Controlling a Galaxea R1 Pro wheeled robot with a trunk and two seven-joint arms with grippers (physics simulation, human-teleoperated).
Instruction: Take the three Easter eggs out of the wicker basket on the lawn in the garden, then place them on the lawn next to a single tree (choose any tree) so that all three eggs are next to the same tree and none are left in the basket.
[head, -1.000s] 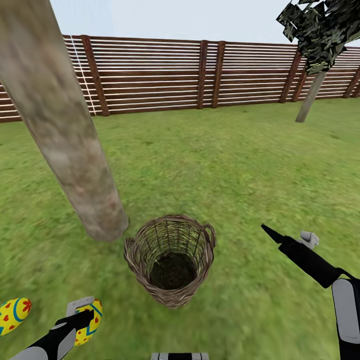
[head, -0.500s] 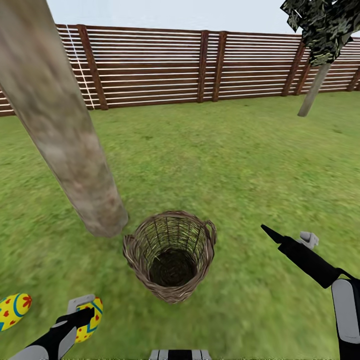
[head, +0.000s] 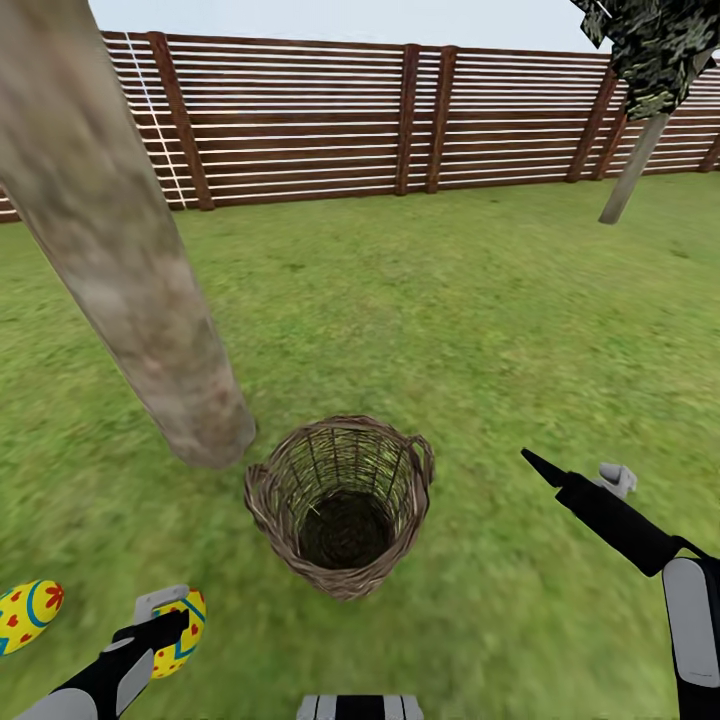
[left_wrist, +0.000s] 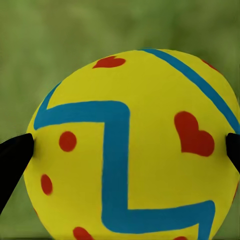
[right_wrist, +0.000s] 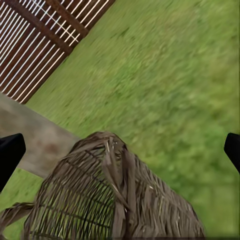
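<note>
The wicker basket (head: 340, 505) stands upright on the lawn (head: 450, 320), right beside the foot of the thick grey-brown tree (head: 130, 260). Its dark inside shows no egg. My left gripper (head: 172, 618) is shut on a yellow Easter egg (head: 185, 632) low over the grass, near-left of the basket. In the left wrist view that egg (left_wrist: 130, 145) sits between both black fingertips (left_wrist: 15, 155). Another Easter egg (head: 25, 615) lies on the grass at the far left. To the basket's right, my right gripper (head: 582, 470) is open and holds nothing. The right wrist view looks across the basket's rim (right_wrist: 110, 195).
A brown slatted fence (head: 400, 120) closes the garden at the back. A thin-trunked tree (head: 635, 150) with dark foliage stands at the far right. Open grass stretches between the basket and the fence.
The whole picture has shifted up a little, so the camera has moved. Both arms, the held egg and the basket keep their places.
</note>
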